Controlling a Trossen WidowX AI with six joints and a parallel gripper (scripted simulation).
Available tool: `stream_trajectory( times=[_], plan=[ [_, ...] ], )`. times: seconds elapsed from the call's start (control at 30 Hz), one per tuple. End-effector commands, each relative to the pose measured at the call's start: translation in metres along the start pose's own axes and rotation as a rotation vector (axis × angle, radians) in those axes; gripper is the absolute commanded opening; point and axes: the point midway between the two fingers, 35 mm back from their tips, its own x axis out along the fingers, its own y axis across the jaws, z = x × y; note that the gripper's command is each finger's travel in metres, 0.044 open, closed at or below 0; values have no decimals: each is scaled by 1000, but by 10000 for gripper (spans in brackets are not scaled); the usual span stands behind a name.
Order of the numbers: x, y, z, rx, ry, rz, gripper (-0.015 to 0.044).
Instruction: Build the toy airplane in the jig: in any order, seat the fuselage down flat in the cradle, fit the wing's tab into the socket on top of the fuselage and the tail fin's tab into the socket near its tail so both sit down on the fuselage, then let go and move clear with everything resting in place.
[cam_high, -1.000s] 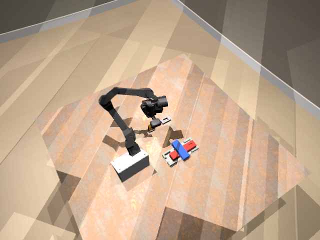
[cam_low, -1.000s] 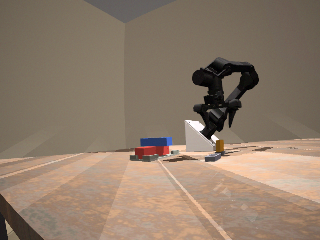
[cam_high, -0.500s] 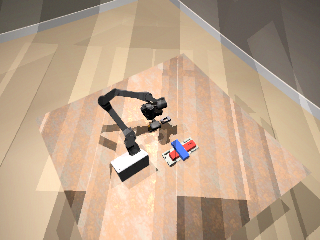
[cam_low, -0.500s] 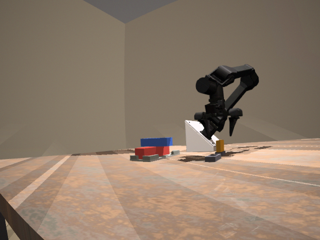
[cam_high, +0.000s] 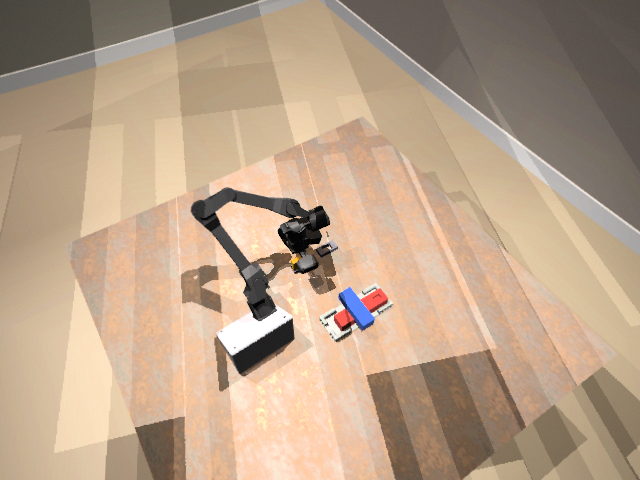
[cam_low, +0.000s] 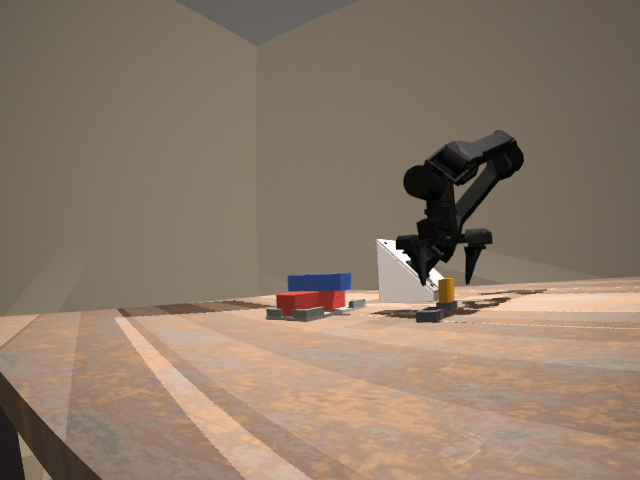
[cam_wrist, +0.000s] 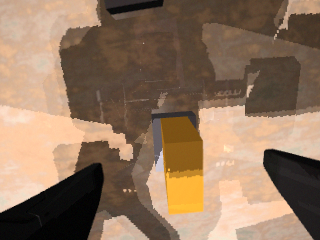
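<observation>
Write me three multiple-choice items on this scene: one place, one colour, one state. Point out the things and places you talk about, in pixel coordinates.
1. Where is the blue wing (cam_high: 356, 308) (cam_low: 318, 282)?
A) under the fuselage
B) across the fuselage
C) beside the white base

2. What colour is the upright tail fin (cam_high: 295, 264) (cam_low: 446, 290) (cam_wrist: 184, 157)?
A) green
B) red
C) yellow-orange

3. How do the jaws stand?
A) open, holding nothing
B) shut on the fin
C) shut on the wing

Right letters:
1 B: the wing lies crosswise on top of the red fuselage (cam_high: 376, 299) (cam_low: 296, 303).
2 C: its sides show yellow-orange.
3 A: the wrist view shows wide space either side of the fin.
</observation>
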Motion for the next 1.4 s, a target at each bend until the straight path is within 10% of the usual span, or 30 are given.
stream_trajectory(
  times=[0.0, 0.43, 0.93, 1.37],
  plan=[
    [8, 1, -1, 4, 2, 4, 440],
    [26, 1, -2, 4, 3, 8, 440],
    [26, 1, -2, 4, 3, 8, 46],
    [21, 1, -2, -3, 7, -1, 0]
  ],
)
